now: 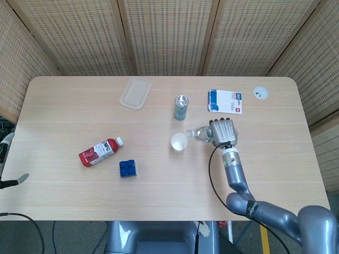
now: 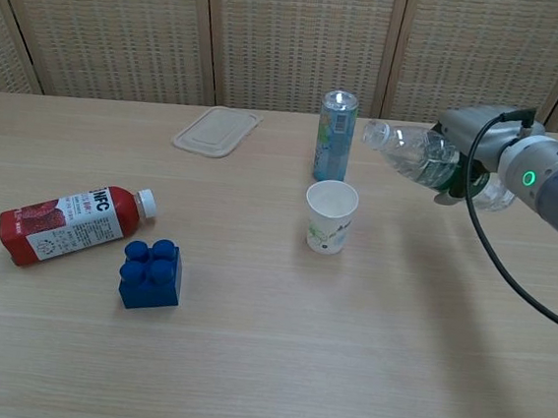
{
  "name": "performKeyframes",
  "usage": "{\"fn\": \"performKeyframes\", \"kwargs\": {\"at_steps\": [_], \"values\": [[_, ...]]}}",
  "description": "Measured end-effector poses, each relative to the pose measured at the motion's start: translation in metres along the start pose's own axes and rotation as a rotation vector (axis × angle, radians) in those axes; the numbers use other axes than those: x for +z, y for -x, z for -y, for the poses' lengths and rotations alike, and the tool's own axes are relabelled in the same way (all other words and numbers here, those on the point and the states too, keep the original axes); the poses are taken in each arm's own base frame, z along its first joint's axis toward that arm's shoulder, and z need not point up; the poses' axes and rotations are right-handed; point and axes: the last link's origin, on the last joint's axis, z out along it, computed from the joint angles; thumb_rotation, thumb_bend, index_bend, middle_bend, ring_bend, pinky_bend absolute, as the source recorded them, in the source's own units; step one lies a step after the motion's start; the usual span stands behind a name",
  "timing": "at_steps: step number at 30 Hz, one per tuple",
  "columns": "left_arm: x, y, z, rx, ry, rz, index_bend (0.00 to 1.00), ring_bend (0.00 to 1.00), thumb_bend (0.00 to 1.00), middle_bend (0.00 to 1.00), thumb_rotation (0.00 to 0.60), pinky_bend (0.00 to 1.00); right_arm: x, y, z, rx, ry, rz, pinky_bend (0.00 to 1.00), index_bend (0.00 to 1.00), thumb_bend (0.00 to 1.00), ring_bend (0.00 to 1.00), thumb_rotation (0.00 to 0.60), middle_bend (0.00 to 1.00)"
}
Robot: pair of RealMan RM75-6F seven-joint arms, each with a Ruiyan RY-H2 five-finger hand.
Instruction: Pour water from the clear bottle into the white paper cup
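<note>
The right hand (image 2: pixel 461 162) grips the clear bottle (image 2: pixel 408 150) right of frame centre, tipped nearly flat with its open mouth pointing left, above and just right of the white paper cup (image 2: pixel 330 215). The cup stands upright on the table (image 2: pixel 344 354), just in front of a tall can (image 2: pixel 334 135). The left hand (image 1: pixel 6 159), at the far left edge of the head view, holds nothing, fingers apart.

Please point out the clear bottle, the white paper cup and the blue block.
clear bottle (image 2: pixel 402 147), chest view, on its tilted body.
white paper cup (image 2: pixel 328 224), chest view, on its side wall.
blue block (image 2: pixel 151 276), chest view, on its front face.
</note>
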Motion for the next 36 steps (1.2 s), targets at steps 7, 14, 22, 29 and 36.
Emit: {"fn": "performKeyframes", "kwargs": {"at_steps": [7,14,22,29,36], "values": [[0.0,0.0,0.001,0.0,-0.002,0.001,0.0,0.0,0.0,0.0,0.6,0.0,0.001,0.003,0.001,-0.036,0.008,-0.001,0.52,0.59,0.49,0.41,0.6,0.6],[0.0,0.0,0.001,0.0,-0.004,0.003,0.0,0.0,0.0,0.0,0.6,0.0,0.001,0.007,0.005,-0.06,0.015,0.004,0.53,0.59,0.49,0.41,0.6,0.6],[0.0,0.0,0.002,-0.001,-0.007,0.003,0.0,0.0,0.0,0.0,0.6,0.0,0.001,0.008,0.012,-0.104,0.016,0.006,0.53,0.59,0.49,0.41,0.6,0.6],[0.0,-0.001,0.003,-0.008,-0.011,0.003,0.0,0.0,0.0,0.0,0.6,0.0,0.001,0.008,0.015,-0.126,0.019,0.009,0.53,0.59,0.49,0.41,0.6,0.6],[0.0,-0.002,0.004,-0.009,-0.013,0.004,0.0,0.0,0.0,0.0,0.6,0.0,0.002,0.007,0.017,-0.157,0.025,0.004,0.53,0.59,0.49,0.41,0.6,0.6]]}}
